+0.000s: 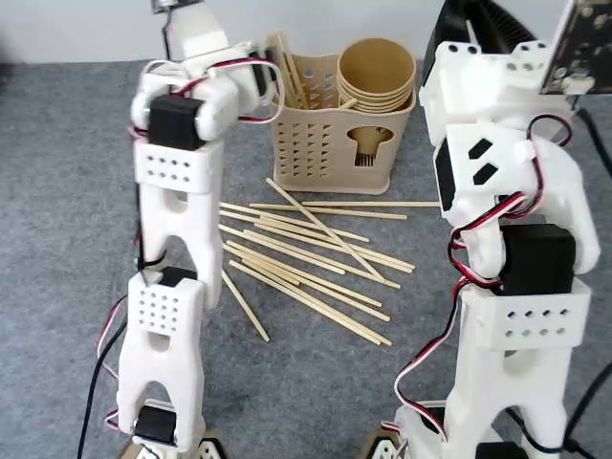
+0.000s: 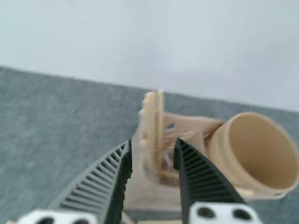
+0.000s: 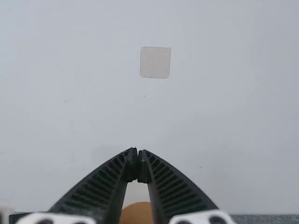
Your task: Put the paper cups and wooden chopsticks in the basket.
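Standing in the beige perforated plastic basket [image 1: 320, 153], pale wooden chopsticks [image 2: 154, 116] sit between the narrowly parted jaws of the left gripper [image 2: 153, 142]; contact unclear. Jaws of the right gripper [image 3: 138, 163] meet tip to tip.

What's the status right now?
Left tool open by beige slotted plastic basket; right tool shut. Stacked tan paper cups inside. Many thin wooden chopsticks loose on grey carpet.

White perforated arms [image 1: 177, 239], black servos [image 1: 172, 122], red-white-black cables [image 1: 239, 65], ribbed black hand [image 2: 153, 143].

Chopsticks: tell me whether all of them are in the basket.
No, many chopsticks lie loose on the grey table in front of the basket.
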You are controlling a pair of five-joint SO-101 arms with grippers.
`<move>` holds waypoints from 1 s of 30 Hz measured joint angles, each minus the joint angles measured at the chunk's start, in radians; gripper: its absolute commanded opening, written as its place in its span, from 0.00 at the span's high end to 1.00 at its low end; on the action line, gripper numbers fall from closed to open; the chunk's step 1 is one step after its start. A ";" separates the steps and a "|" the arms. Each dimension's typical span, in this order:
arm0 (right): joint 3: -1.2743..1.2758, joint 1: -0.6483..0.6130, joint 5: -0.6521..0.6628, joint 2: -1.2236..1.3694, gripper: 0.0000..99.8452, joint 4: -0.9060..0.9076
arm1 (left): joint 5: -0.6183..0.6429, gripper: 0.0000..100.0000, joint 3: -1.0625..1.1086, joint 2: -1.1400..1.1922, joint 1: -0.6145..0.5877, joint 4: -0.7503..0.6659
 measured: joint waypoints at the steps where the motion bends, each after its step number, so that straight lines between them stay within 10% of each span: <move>1: 0.000 0.000 0.000 0.000 0.98 0.000 | -0.002 0.85 0.000 -0.011 -0.018 0.035; 20: 0.000 -0.210 0.192 0.000 0.98 0.272 | -0.316 0.98 0.048 -0.253 -0.523 0.072; 30: 0.000 -0.267 0.196 0.000 0.98 0.601 | -0.388 0.98 0.669 -0.769 -0.539 0.072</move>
